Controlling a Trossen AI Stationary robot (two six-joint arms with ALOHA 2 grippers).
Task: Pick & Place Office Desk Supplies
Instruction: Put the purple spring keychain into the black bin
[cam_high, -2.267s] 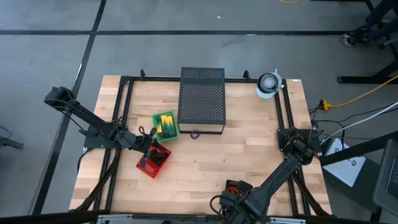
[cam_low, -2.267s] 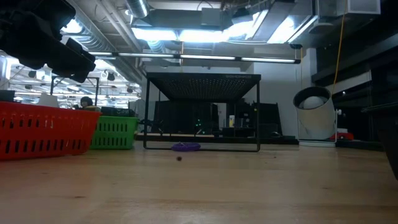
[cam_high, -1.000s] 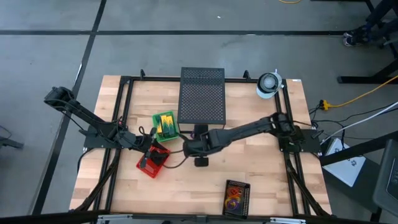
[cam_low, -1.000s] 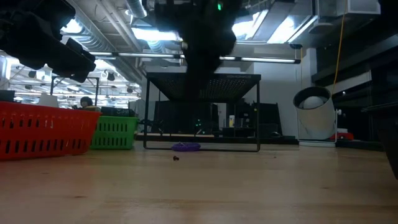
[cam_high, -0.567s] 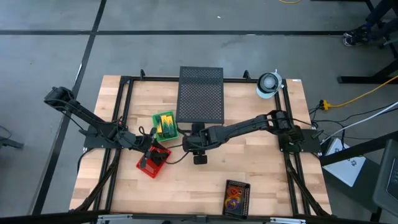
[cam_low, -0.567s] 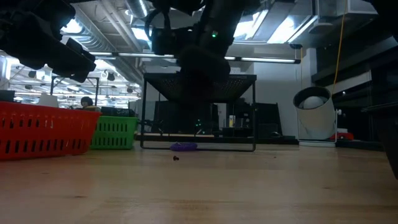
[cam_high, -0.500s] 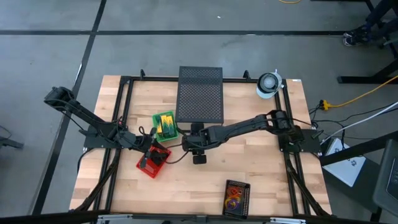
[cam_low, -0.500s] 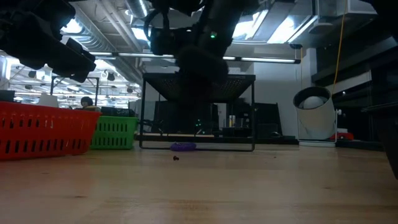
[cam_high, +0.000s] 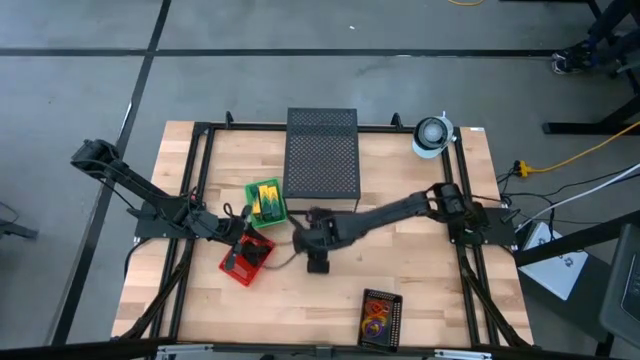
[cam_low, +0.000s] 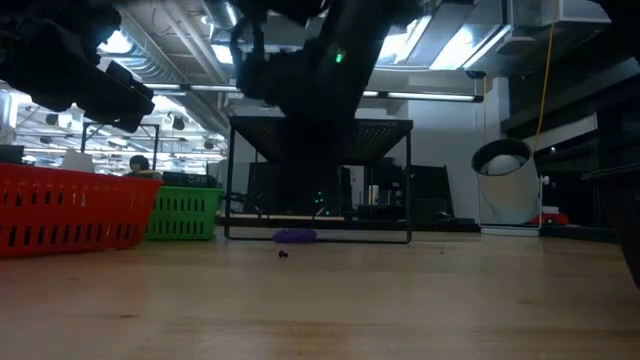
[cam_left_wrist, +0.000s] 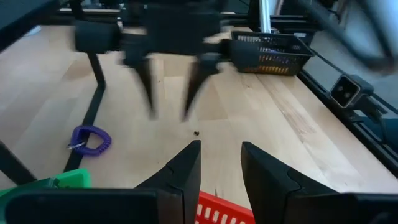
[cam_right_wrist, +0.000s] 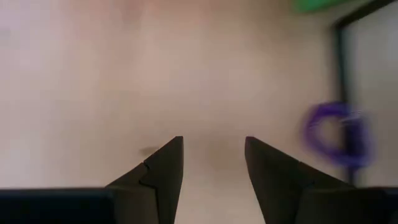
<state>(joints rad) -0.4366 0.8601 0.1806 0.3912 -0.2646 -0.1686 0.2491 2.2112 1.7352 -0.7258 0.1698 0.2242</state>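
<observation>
The right gripper, fingers apart and empty, hangs over the wooden table just beside a purple coiled ring at the black mesh box's front edge, probably lining up a pickup, while the left gripper, also apart and empty, waits above the red basket.

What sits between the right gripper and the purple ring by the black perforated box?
Nothing visible does. The right gripper is open over bare wood, and the purple ring lies off to one side at the foot of the black perforated box, with only table between them.
</observation>
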